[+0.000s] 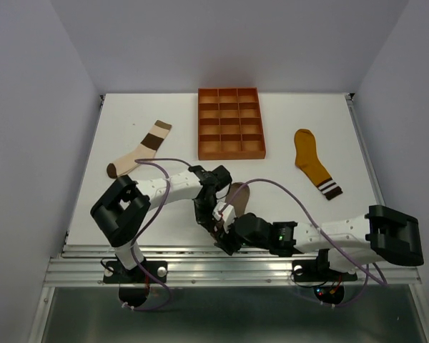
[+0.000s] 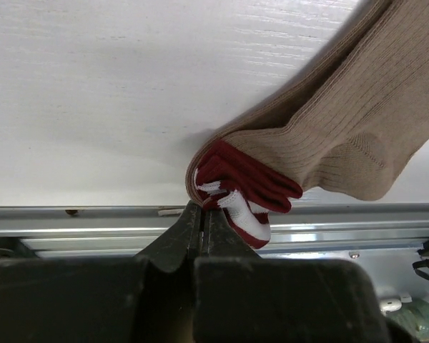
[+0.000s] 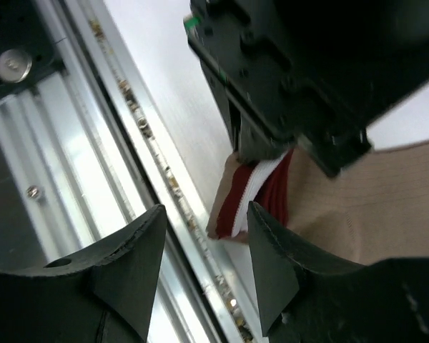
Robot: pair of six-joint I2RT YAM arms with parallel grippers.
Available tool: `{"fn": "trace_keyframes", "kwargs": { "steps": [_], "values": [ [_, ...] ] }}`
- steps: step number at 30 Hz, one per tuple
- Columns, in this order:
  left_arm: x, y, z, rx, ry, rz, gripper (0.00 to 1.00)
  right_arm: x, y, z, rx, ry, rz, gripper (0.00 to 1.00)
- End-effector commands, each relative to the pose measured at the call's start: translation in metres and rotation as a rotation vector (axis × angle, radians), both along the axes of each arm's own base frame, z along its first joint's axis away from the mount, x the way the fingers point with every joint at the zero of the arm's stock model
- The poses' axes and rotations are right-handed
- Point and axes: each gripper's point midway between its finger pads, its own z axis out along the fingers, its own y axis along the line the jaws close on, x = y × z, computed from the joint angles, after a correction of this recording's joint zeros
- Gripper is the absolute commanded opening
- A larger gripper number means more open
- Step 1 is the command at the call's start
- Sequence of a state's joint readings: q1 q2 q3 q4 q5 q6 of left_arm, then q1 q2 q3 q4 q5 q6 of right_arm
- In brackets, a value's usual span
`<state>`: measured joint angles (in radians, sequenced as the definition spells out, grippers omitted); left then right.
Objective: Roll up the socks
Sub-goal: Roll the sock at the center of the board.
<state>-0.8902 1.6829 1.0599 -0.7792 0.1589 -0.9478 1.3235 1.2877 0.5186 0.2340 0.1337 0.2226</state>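
Observation:
A taupe sock [image 1: 237, 194] with a maroon-and-white striped cuff [image 2: 244, 187] lies at the table's near edge, its cuff folded over. My left gripper [image 2: 202, 212] is shut, pinching the edge of that folded cuff. My right gripper [image 3: 206, 214] stands open just beside the cuff [image 3: 261, 196], one finger over the rail and the other against the taupe fabric, holding nothing. In the top view both grippers meet low in the middle, left [image 1: 217, 216] and right [image 1: 226, 240]. A brown-cream-white sock [image 1: 139, 150] lies flat at the back left. A mustard orange sock [image 1: 313, 163] lies at the back right.
An orange tray [image 1: 229, 154] with square compartments stands at the back centre. An aluminium rail [image 1: 200, 259] runs along the table's near edge, right under the cuff [image 2: 93, 229] [image 3: 114, 143]. Purple cables [image 1: 300, 200] loop over both arms.

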Motion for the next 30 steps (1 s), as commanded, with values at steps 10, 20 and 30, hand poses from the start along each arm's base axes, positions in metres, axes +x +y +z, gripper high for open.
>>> {"fn": "trace_keyframes", "kwargs": {
  "steps": [10, 20, 30],
  "values": [
    [-0.001, -0.002, 0.007, 0.033, 0.048, 0.006, 0.0, 0.016, 0.015, 0.001, -0.174, -0.229, -0.058, 0.52],
    [-0.002, -0.002, 0.005, 0.037, 0.063, 0.01, 0.0, 0.012, 0.013, -0.02, -0.279, -0.299, -0.063, 0.52],
    [-0.003, -0.002, 0.006, 0.013, 0.075, 0.017, 0.0, 0.022, 0.006, -0.032, -0.345, -0.341, -0.129, 0.41]
  ]
}}
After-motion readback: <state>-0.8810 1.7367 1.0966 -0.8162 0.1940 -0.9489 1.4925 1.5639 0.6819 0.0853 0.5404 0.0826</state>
